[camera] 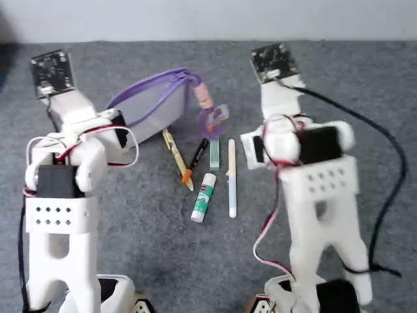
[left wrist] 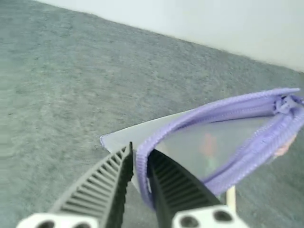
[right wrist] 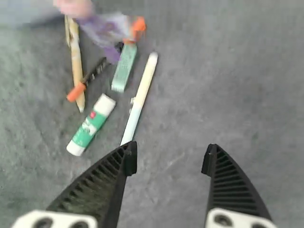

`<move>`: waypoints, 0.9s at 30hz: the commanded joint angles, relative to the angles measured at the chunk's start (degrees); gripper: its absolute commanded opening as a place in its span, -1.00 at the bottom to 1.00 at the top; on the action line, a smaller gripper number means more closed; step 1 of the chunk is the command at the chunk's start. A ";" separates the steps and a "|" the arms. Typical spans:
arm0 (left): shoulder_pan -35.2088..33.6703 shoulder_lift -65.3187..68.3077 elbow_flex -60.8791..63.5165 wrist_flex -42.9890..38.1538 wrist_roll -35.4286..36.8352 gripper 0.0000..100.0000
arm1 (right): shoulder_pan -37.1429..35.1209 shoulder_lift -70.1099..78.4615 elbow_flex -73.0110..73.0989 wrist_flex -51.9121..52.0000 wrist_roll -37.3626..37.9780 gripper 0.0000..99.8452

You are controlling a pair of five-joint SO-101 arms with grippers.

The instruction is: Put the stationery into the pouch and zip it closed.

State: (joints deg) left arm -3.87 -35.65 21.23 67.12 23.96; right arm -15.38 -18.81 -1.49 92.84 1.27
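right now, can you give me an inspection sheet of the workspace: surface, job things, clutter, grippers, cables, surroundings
surface: grey carpet-like mat
job's things: purple pouch, mouth looks open; pencil, marker, eraser, glue stick and pen lie on the mat beside it, none inside yet; a small purple piece near the zip end, too blurred to name
clutter: nothing seen
grippers: left gripper shut on the pouch's zip edge; right gripper open above the mat, near the pen's end, holding nothing
cables: black cable hangs beside the right arm; red and white wires loop off both arms
surroundings: pale wall behind the table
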 commanded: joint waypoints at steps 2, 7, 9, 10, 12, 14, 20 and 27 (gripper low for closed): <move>-2.90 -0.79 -2.95 -1.58 0.53 -0.98 | 0.40 5.76 4.04 -8.75 -4.75 -0.54; -3.78 -0.88 -3.12 -1.23 0.44 -0.98 | -0.31 15.34 3.96 -14.90 -5.10 -0.54; -3.78 -0.88 -3.03 -1.23 0.44 -0.98 | -1.63 18.51 2.20 -15.25 -5.10 -0.54; -3.69 -0.88 -3.03 -1.23 0.44 -0.98 | -2.33 19.82 1.05 -15.16 -5.10 -0.54; -3.69 -0.88 -3.03 -1.41 0.44 -0.98 | -3.82 22.29 -1.41 -14.99 -5.19 -0.54; -3.60 -0.88 -3.03 -1.41 0.44 -0.98 | -4.88 24.48 -3.25 -15.08 -6.42 -0.54; -3.34 -0.88 -3.03 -1.41 0.35 -0.98 | -4.70 34.77 -8.62 -14.90 -8.88 -0.54; -3.34 -0.88 -3.03 -1.58 0.35 -0.98 | -3.65 46.20 -18.55 -14.90 -9.93 -0.54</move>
State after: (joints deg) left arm -7.38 -35.65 21.23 67.12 23.96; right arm -19.87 25.49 -14.42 78.15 -7.96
